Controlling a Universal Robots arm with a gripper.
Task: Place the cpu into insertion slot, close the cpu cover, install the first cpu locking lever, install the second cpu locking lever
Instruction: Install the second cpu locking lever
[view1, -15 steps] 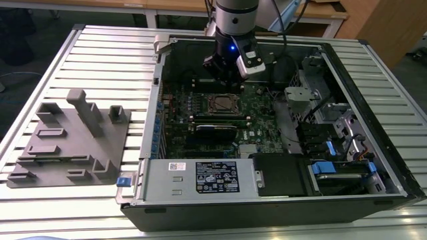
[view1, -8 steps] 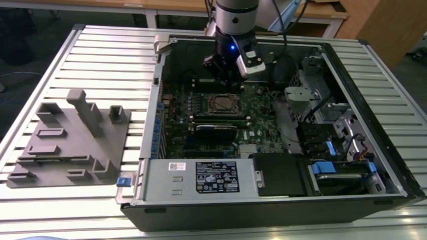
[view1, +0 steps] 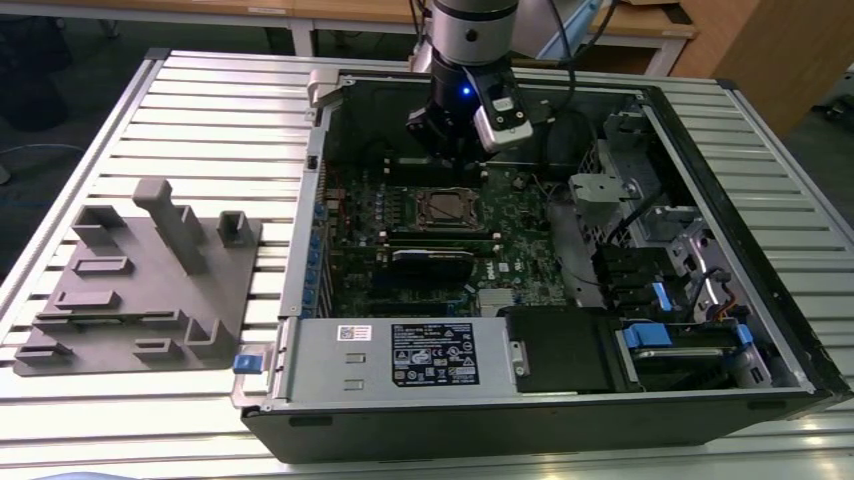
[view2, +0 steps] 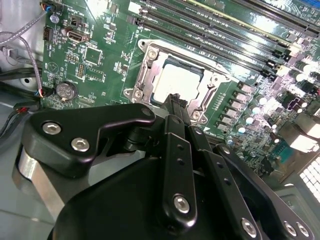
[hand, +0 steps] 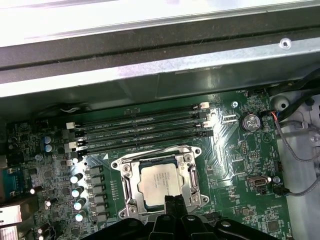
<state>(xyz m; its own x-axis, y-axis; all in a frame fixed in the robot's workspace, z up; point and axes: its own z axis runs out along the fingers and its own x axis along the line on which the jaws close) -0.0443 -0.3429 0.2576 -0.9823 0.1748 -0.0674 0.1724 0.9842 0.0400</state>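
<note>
One cpu (hand: 159, 181), seated in slot (hand: 131, 189), cover (hand: 187, 152) closed over it. Gripper (view2: 175, 102) poised just above socket edge, holding nothing; fingers (hand: 172, 205) pressed together. Green motherboard (view1: 514, 262) inside open case (view1: 747, 250) on tabletop (view1: 214, 110).

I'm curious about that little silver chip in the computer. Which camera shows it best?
The first wrist view: the cpu sits in full sight, seated in the insertion slot, with just one edge hidden by the gripper. The second wrist view shows the chip glaring and tilted. The exterior view shows just a small square deep in the case.
</note>
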